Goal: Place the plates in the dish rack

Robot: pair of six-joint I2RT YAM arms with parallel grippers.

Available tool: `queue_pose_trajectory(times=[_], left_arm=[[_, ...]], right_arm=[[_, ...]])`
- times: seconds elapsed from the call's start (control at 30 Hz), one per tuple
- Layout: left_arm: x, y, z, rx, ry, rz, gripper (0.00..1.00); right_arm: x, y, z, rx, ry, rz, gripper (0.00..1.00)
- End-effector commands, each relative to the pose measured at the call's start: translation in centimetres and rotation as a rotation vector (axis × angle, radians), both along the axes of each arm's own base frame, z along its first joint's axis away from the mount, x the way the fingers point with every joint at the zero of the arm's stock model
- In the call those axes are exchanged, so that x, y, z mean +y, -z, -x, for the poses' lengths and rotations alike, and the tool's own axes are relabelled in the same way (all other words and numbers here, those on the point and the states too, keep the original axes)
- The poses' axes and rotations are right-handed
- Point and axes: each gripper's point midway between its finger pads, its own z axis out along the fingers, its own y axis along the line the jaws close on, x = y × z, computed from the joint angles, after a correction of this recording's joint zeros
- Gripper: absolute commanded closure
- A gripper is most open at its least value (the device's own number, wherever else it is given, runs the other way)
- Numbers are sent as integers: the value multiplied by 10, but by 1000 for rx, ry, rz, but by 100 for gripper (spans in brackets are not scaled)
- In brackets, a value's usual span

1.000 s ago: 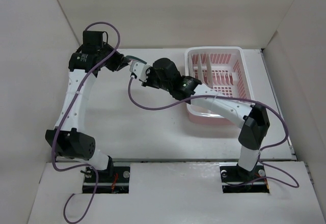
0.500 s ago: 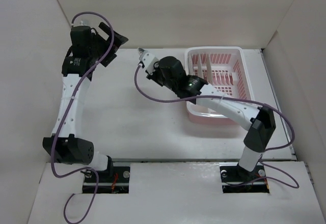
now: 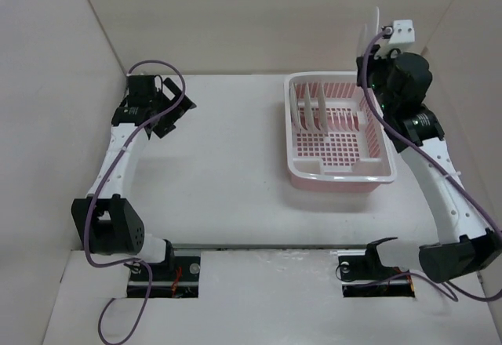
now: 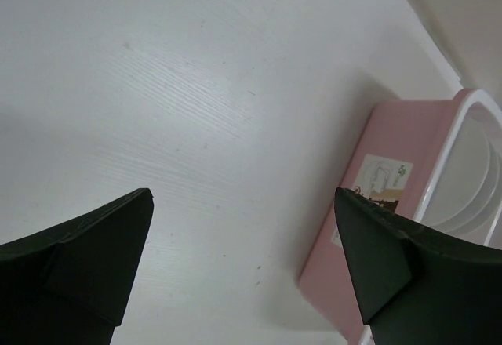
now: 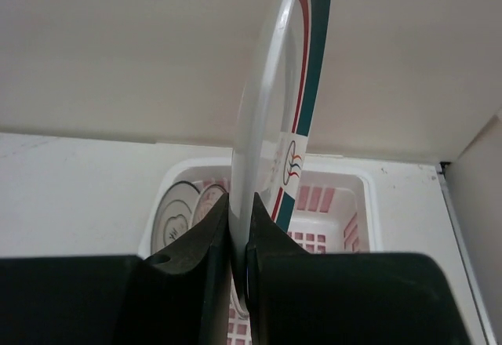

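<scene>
My right gripper (image 5: 239,219) is shut on the green-rimmed white plate (image 5: 292,86), which stands edge-on and upright between the fingers. In the top view this plate (image 3: 369,31) is held high by the right gripper (image 3: 372,63) above the far right corner of the pink dish rack (image 3: 376,174). Three plates (image 3: 295,108) (image 3: 320,106) stand in the prongs at the rack's left; the right wrist view shows them (image 5: 176,208) (image 5: 206,202) below the held plate. My left gripper (image 3: 172,114) is open and empty over the table's left side, and in its wrist view the left gripper (image 4: 243,196) frames bare tabletop.
The dish rack's pink side wall (image 4: 392,204) with a paper label shows at the right of the left wrist view. White enclosure walls (image 3: 259,16) close in the table at the back and on both sides.
The two grippers met over the table's centre-left a second ago. The left gripper opened and drew back left. The right arm swung the plate right and up, above the rack.
</scene>
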Motion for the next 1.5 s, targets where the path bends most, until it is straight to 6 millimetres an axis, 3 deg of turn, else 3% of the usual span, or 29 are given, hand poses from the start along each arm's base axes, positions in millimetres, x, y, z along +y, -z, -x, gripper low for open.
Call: queue_pose_trajectory(times=[0.0,0.03,0.1,0.23,0.27,0.37,0.4,0.67,1.47], left_arm=[[2,-7,-11,-72,27,-35,0],[2,-7,-11,-73,33,-42,0],[1,3,-14,-49,48,-45,0],[0,7,-17,-41,63,-46,0],[0,7,-17,-42,69,-53,0],[0,7,-16,-44,75,-60,0],[1,8,-16,-45,83,-69,0],[-1,11,-17,-38,97,-69,0],[-1,11,-19,-38,97,-69,0]], right_arm=[[-3,37,-10,71,-82,-67,100],[-7,35,-11,62,-83,-70,100],[-14,48,-18,95,-104,-70,100],[-18,91,-41,210,-155,-78,100],[-18,110,-49,259,-162,-81,100],[-18,134,-57,317,-175,-98,100],[-18,132,-58,308,-176,-97,100],[-24,178,-69,415,-135,-85,100],[-27,231,-71,536,-90,-120,100]])
